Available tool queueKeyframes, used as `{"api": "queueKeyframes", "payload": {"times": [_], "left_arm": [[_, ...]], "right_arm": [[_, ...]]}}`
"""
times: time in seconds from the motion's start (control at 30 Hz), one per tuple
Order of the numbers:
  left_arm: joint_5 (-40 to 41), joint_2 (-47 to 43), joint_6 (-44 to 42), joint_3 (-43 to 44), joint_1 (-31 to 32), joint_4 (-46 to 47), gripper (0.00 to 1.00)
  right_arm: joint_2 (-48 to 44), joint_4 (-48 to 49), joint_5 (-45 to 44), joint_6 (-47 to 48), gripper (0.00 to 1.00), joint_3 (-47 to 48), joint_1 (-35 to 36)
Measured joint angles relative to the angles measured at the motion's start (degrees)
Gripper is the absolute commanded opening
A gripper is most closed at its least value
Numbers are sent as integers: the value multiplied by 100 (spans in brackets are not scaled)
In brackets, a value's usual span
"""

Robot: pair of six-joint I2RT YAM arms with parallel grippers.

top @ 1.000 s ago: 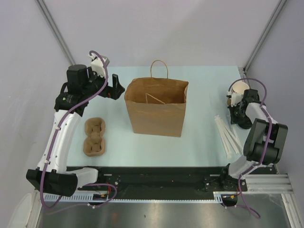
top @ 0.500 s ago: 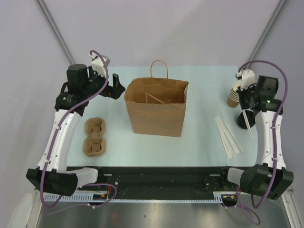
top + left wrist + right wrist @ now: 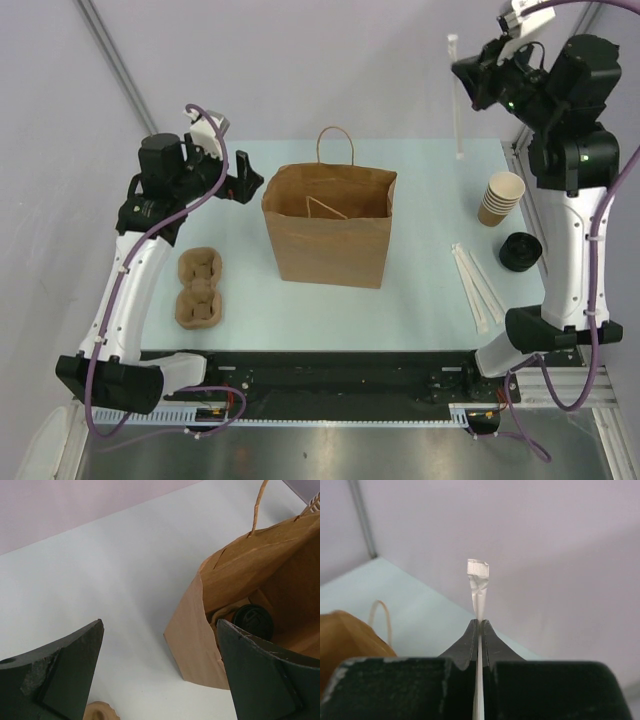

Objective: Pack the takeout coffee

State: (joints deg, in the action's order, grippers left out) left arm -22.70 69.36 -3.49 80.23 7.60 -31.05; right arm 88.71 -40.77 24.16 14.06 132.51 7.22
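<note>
Top external view showed us the paper bag [image 3: 330, 228] standing open on the table [image 3: 420, 300], between the arms. Through the left wrist camera we saw the coffee cup [image 3: 254, 621], black lid up, sitting inside that bag. Our left fingers [image 3: 62, 672] were spread wide beside the bag, holding nothing. Our right fingers [image 3: 469, 642], raised high over the table's far right, pinched a paper-wrapped straw [image 3: 479, 582]. Stacked paper cups [image 3: 500, 198], a loose lid [image 3: 519, 250], more straws [image 3: 478, 285] and a cup carrier [image 3: 199, 288] sat on the table.
</note>
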Motion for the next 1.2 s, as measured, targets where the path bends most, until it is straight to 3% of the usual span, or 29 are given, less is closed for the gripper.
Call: {"api": "queueKeyframes", "payload": {"times": [0.4, 0.87, 0.9, 0.93, 1.03, 1.2], "left_arm": [[4, -131, 42, -79, -234, 20, 99], [20, -308, 52, -181, -271, 39, 99], [17, -308, 52, -181, -271, 33, 100], [15, -308, 52, -181, -271, 31, 100], [-4, -308, 50, -181, -275, -2, 100], [-15, -308, 46, -181, -275, -155, 99]], "right_arm": [[748, 1867, 426, -1360, 0, -61, 2103], [365, 1550, 595, -682, 1, -2900, 2977], [286, 1480, 553, -634, 10, -3075, 2990], [229, 1421, 529, -608, 27, -3185, 2999], [59, 1165, 461, -525, 50, -3410, 3014], [-22, 782, 402, -444, 67, -3285, 3016]]}}
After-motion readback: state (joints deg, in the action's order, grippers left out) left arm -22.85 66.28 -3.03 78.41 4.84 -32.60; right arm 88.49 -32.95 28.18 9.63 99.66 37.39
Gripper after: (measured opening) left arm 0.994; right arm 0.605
